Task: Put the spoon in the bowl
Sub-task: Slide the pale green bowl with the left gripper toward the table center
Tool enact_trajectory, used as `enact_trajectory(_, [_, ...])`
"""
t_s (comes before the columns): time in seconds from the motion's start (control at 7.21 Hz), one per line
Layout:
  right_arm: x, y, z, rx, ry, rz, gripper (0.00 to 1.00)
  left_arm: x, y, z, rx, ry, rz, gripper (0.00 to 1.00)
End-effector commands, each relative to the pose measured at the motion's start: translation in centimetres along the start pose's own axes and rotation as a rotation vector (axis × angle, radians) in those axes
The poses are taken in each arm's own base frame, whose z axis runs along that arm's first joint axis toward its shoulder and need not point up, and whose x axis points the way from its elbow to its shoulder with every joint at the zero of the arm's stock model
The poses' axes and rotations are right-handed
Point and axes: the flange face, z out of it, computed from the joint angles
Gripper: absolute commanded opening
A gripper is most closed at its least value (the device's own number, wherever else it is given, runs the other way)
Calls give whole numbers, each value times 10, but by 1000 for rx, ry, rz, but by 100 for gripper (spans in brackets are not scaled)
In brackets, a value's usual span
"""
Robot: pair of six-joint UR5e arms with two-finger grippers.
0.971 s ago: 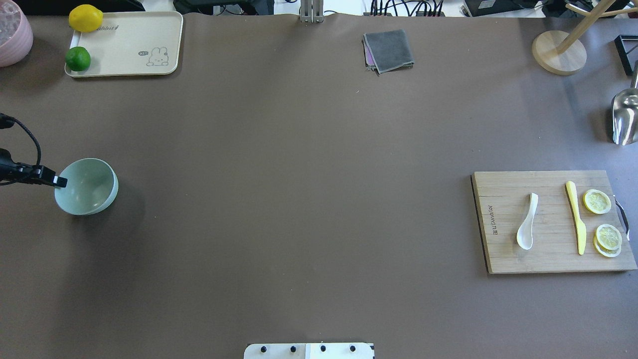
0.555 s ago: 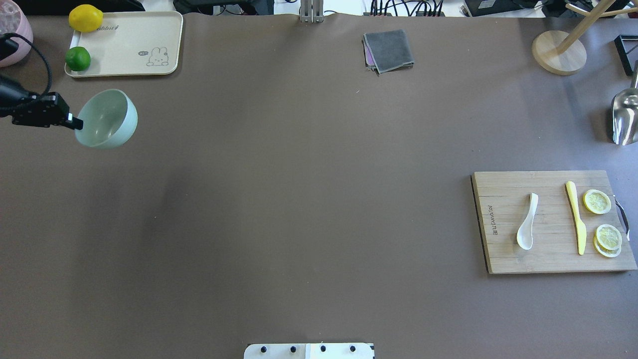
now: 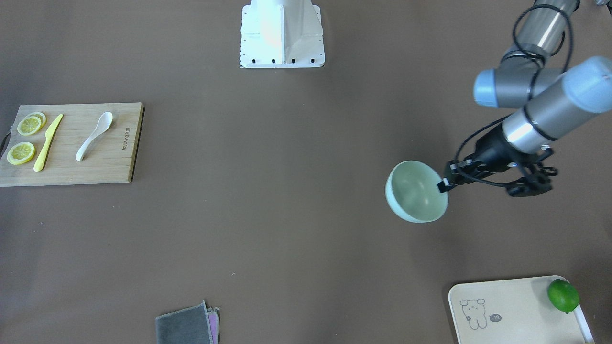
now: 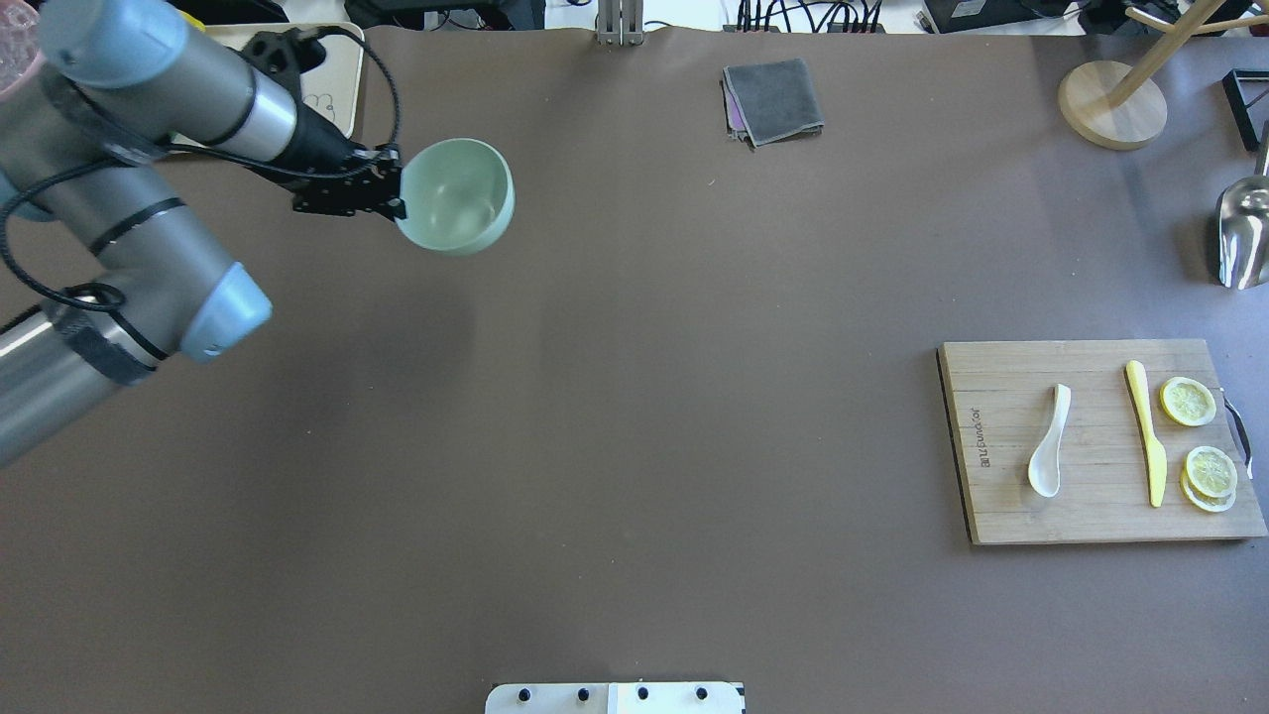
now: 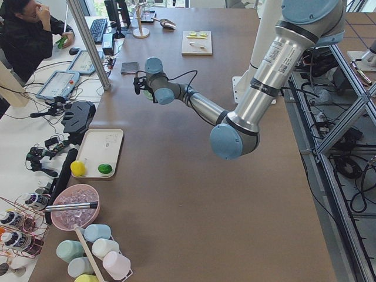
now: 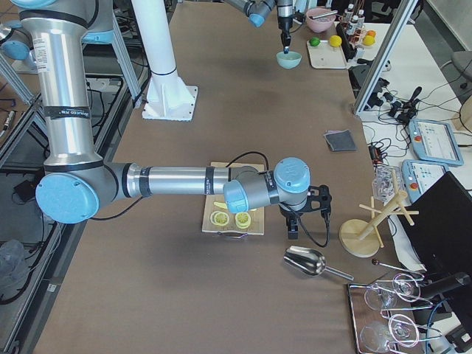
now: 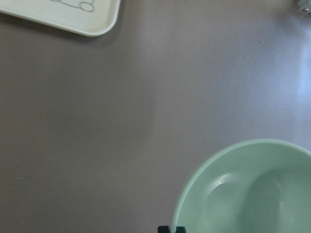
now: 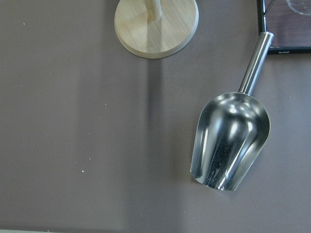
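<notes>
The left gripper (image 4: 401, 203) is clamped on the near rim of the bowl (image 4: 458, 198), one finger inside and one outside, and holds it tilted over the table's (image 4: 634, 446) far left part, near the tray (image 3: 511, 310). The bowl looks clear of the table surface, and it is empty. The spoon (image 4: 1048, 444) lies untouched on the board (image 4: 1001, 506) at the table's right, scoop toward the robot, beside the yellow knife (image 4: 1145, 441) and well apart from the bowl. The right gripper (image 6: 293, 221) hangs over the table just beyond the board, near the metal scoop (image 8: 231, 145). Its wrist camera shows none of its fingers, but it is open, and nothing of the spoon is in it. By my reading the task is at an early stage: the bowl is being carried, probably toward the spoon's side. Setting the bowl down within reach, picking the spoon off the board and laying it in the bowl all remain to be done
</notes>
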Motion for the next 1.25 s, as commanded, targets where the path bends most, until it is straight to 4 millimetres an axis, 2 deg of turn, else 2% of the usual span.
enact_trajectory(0.0, [-5, -3, -1, 1, -11, -3, 100, 111, 60, 34, 26, -73, 44, 0])
enact_trajectory(0.28, [-11, -9, -1, 3, -10, -11, 100, 114, 100, 75, 37, -124, 79, 0])
enact_trajectory(0.42, [-16, -13, -3, 8, -12, -21, 100, 107, 102, 88, 35, -149, 83, 0])
enact_trajectory(0.55, [-16, -13, -3, 8, -12, -21, 100, 106, 103, 88, 33, -151, 82, 0])
enact_trajectory(0.83, [-18, -13, -4, 10, -16, -23, 100, 79, 103, 96, 28, -187, 75, 0])
enact_trajectory(0.97, [-22, -13, -5, 0, -48, -19, 100, 80, 104, 94, 31, -182, 78, 23])
enact_trajectory(1.11, [-31, -18, -7, -5, -76, -4, 100, 98, 109, 66, 44, -118, 101, 97])
